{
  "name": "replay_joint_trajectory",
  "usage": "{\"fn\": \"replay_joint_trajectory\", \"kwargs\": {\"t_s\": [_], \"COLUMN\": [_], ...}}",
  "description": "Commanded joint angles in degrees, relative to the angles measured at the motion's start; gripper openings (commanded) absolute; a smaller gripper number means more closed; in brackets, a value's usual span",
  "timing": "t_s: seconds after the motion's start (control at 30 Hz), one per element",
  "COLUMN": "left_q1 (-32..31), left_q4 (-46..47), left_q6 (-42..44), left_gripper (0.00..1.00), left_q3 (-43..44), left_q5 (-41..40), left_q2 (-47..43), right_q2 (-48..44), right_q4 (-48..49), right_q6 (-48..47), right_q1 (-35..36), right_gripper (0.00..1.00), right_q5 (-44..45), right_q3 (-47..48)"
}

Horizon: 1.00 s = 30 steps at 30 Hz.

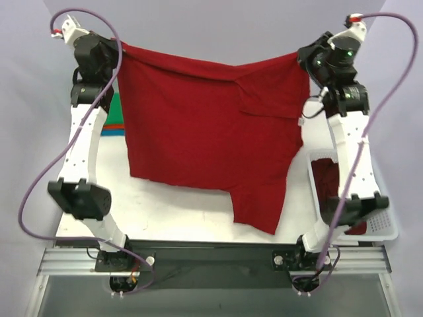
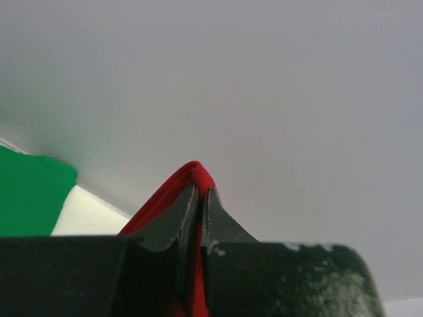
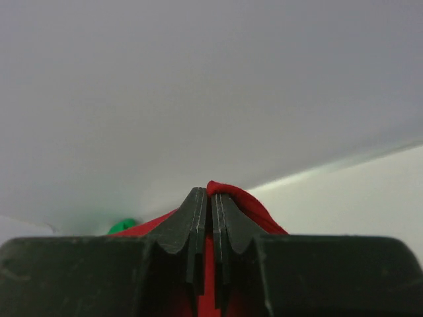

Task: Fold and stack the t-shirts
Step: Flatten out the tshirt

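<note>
A dark red t-shirt point(image 1: 205, 125) hangs spread in the air between both arms, its lower hem reaching down toward the table. My left gripper point(image 1: 121, 49) is shut on its upper left corner; in the left wrist view the red cloth point(image 2: 195, 173) pokes out between the closed jaws of the left gripper point(image 2: 200, 191). My right gripper point(image 1: 299, 54) is shut on the upper right corner, and red fabric point(image 3: 231, 193) bulges over the tips of the right gripper point(image 3: 211, 193) in the right wrist view. A folded green t-shirt point(image 1: 116, 111) lies behind the left arm, mostly hidden.
A white slotted basket point(image 1: 380, 228) stands at the table's right edge with more dark red cloth point(image 1: 325, 178) inside. The white tabletop point(image 1: 165, 205) shows below the hanging shirt. Both arms' cables loop out to the sides.
</note>
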Motion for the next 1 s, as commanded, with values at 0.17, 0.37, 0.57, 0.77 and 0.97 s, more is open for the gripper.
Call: {"fn": "replay_joint_trajectory", "kwargs": {"t_s": [0.17,0.37,0.57,0.77,0.97], "left_q1": [3.44,7.66,8.54,8.98,8.98], "left_q4": [0.56,11.19,12.51,14.80,17.36], "left_q6": [-2.83,-4.42,-5.73,-8.98,-13.64], "left_gripper": [0.00,0.00,0.00,0.00,0.00], "left_q3": [48.46,24.18,5.61,-20.67,-43.62], "left_q5": [5.66,7.87,9.89,9.37,7.87], "left_q2": [28.67,18.08,10.70,2.51,-1.54], "right_q2": [12.31,8.10,-0.60,-6.32,-7.99], "right_q4": [18.32,22.48,23.81,17.93,10.81], "right_q6": [-4.09,-2.16,1.53,8.56,9.63], "right_q1": [-1.34,-1.78,-2.13,-4.94,-5.56], "right_gripper": [0.00,0.00,0.00,0.00,0.00], "right_q5": [2.25,1.91,2.17,-1.86,-4.33], "right_q3": [21.53,10.91,-15.10,-34.88,-49.21]}}
